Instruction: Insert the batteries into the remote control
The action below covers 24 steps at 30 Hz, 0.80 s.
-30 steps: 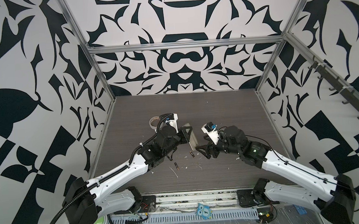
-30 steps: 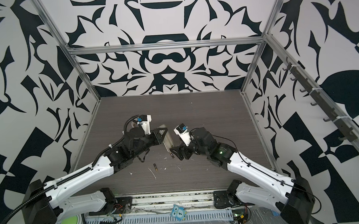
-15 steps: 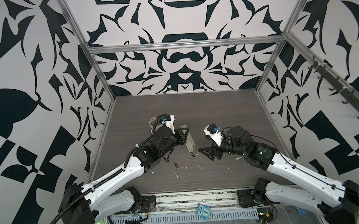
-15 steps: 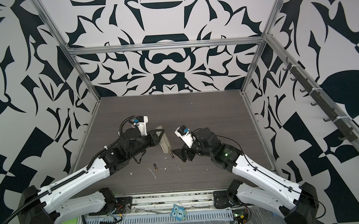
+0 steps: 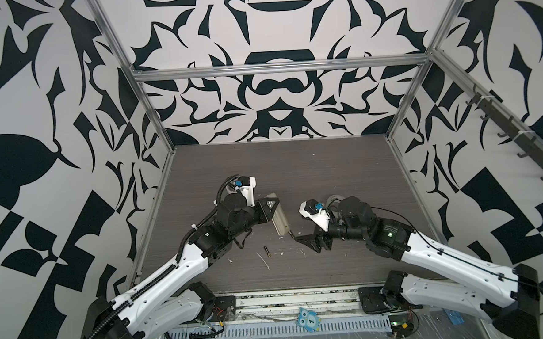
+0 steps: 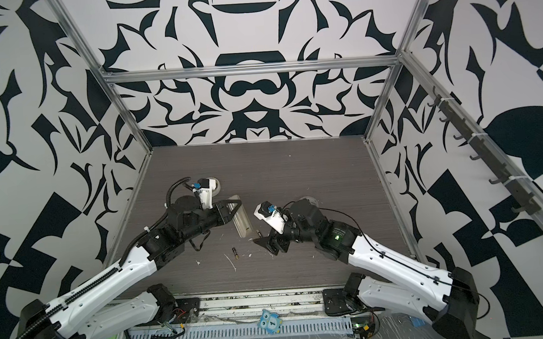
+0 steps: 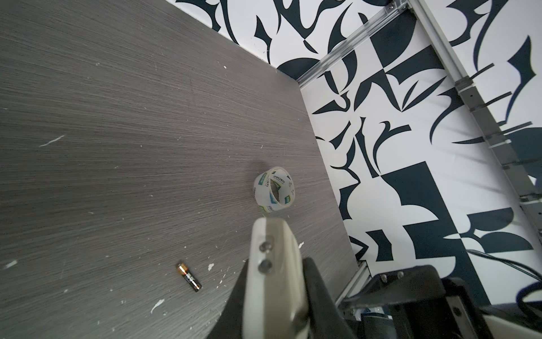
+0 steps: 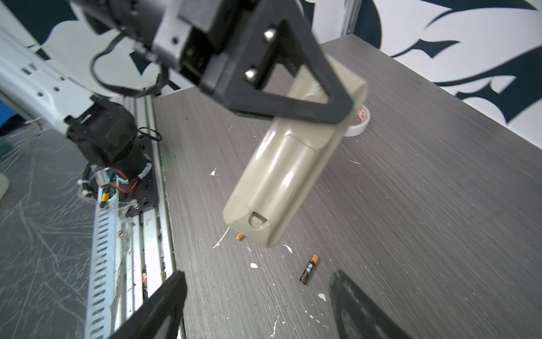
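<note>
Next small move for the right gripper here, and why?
Probably lower the right gripper and close on the battery lying on the table just ahead of its open jaws; the left gripper holds the remote control lifted, back facing it.

You have grey table (image 5: 295,162): battery (image 5: 267,252), second battery (image 5: 290,234) toward front edge, white scraps (image 5: 263,260) around; clear tape roll (image 7: 274,193) toward right edge, white tape roll (image 8: 358,126) toward left.

I hold the remote control (image 8: 281,176) aloft, tilted, beige back showing. Two batteries (image 8: 309,269) lie flat beneath; the second (image 8: 240,237) is partly hidden behind it.
</note>
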### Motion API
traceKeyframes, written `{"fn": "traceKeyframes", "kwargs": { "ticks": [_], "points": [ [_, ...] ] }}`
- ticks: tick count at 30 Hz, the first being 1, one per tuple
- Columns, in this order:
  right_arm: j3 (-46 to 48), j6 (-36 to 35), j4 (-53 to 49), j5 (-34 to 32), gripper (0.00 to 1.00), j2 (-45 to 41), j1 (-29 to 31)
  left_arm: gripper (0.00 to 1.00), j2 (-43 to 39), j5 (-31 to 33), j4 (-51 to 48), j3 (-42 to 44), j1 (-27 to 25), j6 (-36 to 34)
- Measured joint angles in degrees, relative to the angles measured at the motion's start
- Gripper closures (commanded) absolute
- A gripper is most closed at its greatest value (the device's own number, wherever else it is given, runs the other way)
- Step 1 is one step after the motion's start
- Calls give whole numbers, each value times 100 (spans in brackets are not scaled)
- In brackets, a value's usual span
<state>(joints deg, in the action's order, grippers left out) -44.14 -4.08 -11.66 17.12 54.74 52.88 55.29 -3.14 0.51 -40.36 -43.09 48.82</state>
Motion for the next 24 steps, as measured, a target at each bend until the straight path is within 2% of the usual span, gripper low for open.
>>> {"fn": "traceKeyframes", "kwargs": {
  "ticks": [5,10,13,21,24],
  "points": [
    [4,-260,44,-35,30,26,369,100,-37,-531,-81,4,87,-2],
    [48,-503,81,-103,46,-26,597,100,-13,-1106,-168,4,103,-37],
    [98,-616,83,-190,51,-116,688,100,24,-1370,-216,4,103,-68],
    [138,-800,76,-509,52,-334,938,100,50,-1869,-321,4,103,-153],
    [138,-859,72,-627,48,-339,1056,100,50,-1996,-330,4,103,-170]
  ]
}}
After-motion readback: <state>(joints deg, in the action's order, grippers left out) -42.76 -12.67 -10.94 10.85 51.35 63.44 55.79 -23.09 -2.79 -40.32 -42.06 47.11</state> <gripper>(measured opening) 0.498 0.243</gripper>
